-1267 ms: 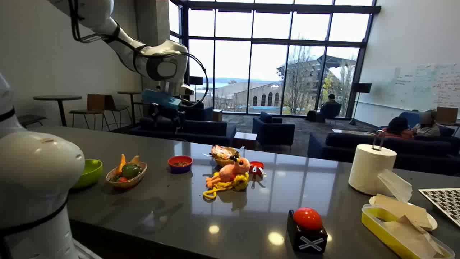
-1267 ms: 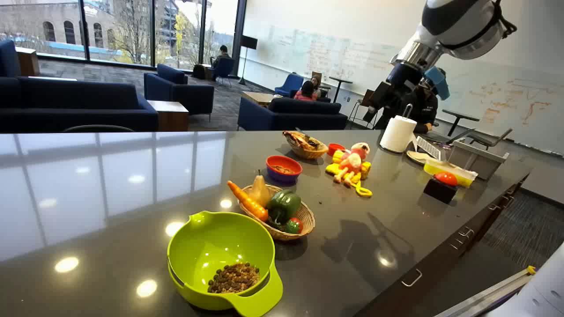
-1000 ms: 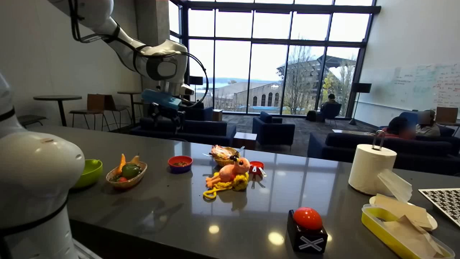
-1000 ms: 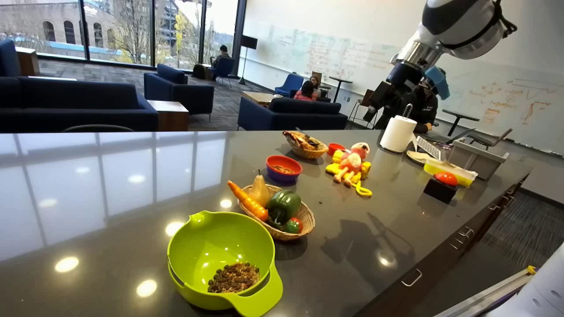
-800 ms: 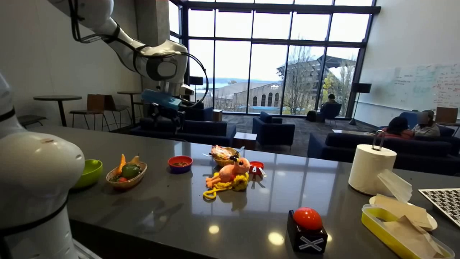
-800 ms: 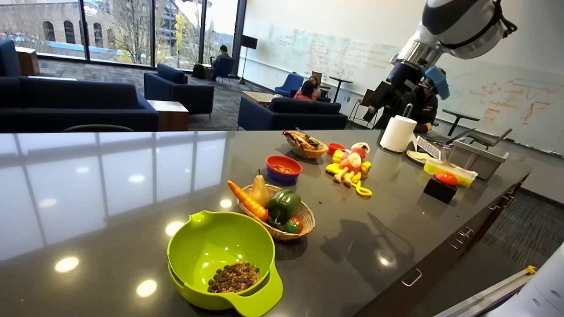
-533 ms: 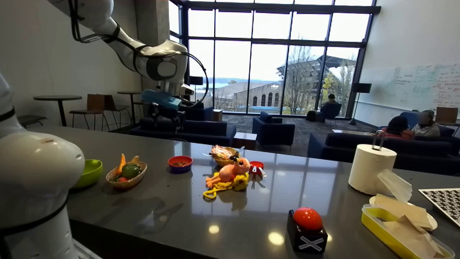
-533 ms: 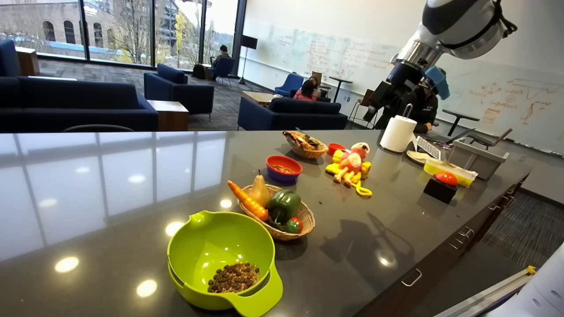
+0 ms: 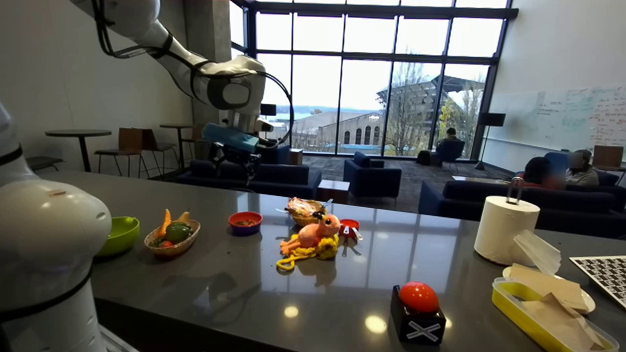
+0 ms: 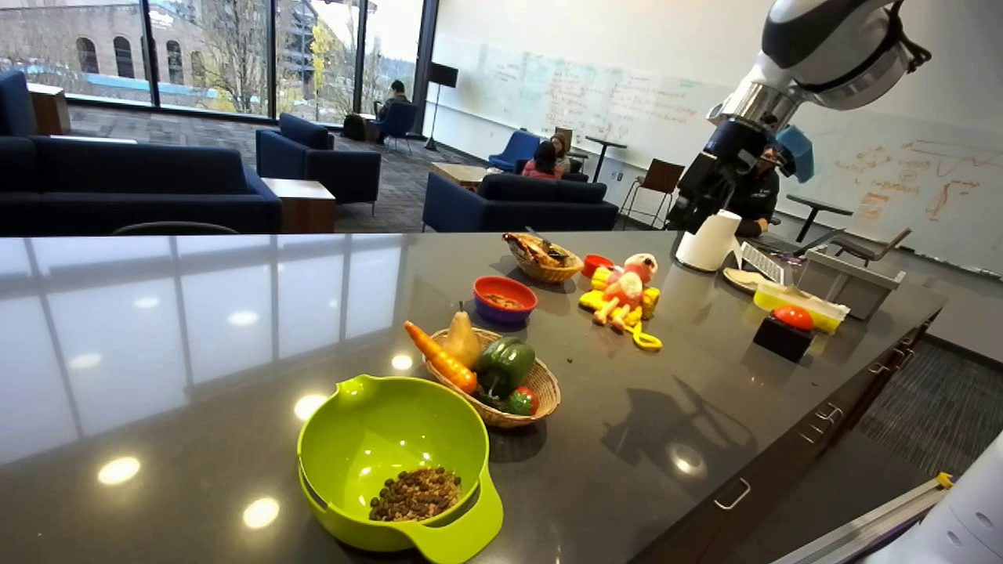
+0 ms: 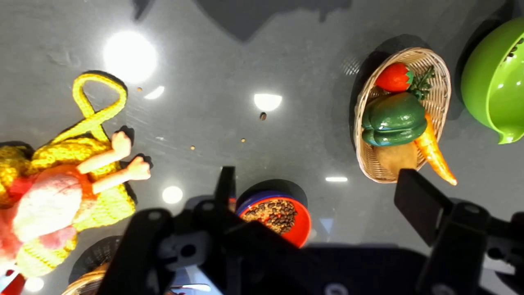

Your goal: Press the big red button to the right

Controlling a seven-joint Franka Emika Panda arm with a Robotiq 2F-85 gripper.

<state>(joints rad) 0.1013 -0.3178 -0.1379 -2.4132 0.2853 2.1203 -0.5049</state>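
The big red button [image 9: 419, 296] is a glossy dome on a black box with a grey X, near the front edge of the dark counter. It also shows in an exterior view [image 10: 794, 317] toward the right edge; it is out of the wrist view. My gripper [image 11: 318, 176] is open, with its two black fingers wide apart and nothing between them. In an exterior view the gripper [image 9: 234, 168] hangs high above the counter, far to the left of the button. My other exterior sight of the gripper [image 10: 689, 211] has it in front of the paper towel roll.
A pink bird toy [image 9: 313, 234] on yellow crochet lies mid-counter. A red-purple bowl [image 11: 301, 223], vegetable basket [image 11: 362, 159] and green bowl [image 11: 477, 82] lie below. The paper towel roll [image 9: 506, 230] and yellow container [image 9: 516, 315] stand beyond the button. A further basket [image 10: 560, 274] stands behind.
The arm and gripper have moved a little to the right in both exterior views, and their shadow on the counter has shifted right. The button and other objects have not moved.
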